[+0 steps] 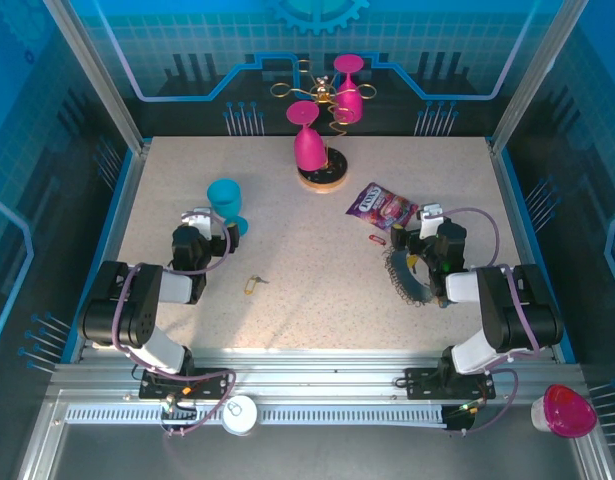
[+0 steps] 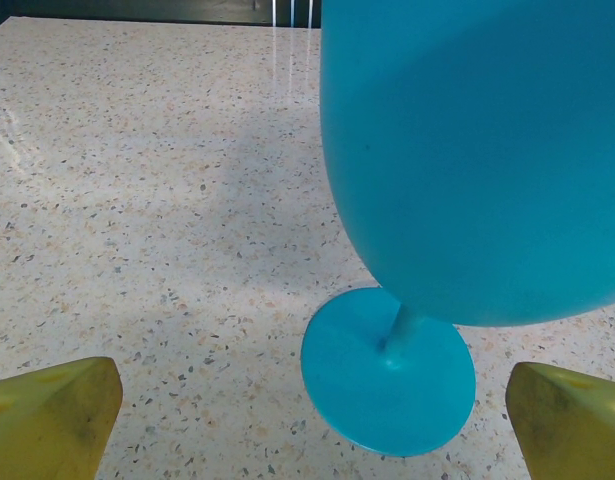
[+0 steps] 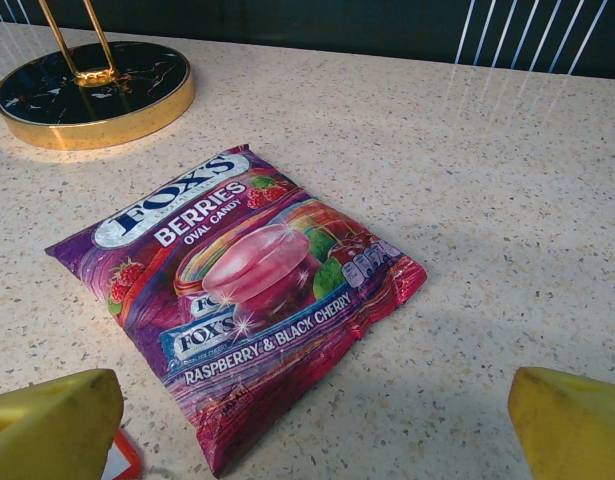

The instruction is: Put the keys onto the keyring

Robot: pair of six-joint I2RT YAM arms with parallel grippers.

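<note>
both claws spread, empty: left gripper (image 2: 307, 425) faces the teal cup (image 1: 225, 200), right gripper (image 3: 312, 425) beside the keyring (image 1: 405, 278) at right, likely poised to start; keys (image 1: 254, 284) lie loose, lower centre and by the packet (image 1: 382, 208).

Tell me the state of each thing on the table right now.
Left gripper: open, empty.
Right gripper: open, empty.
Teal cup: upright.
Candy packet: flat, face up.
Keyring: lying on table.
Yellow key: loose on table.
Red key: loose beside packet.
Pink glasses: hanging inverted on stand.

Teal cup (image 1: 225, 198), purple candy packet (image 1: 381, 207), gold stand (image 1: 322, 181) with pink glasses (image 1: 308, 148)
</note>
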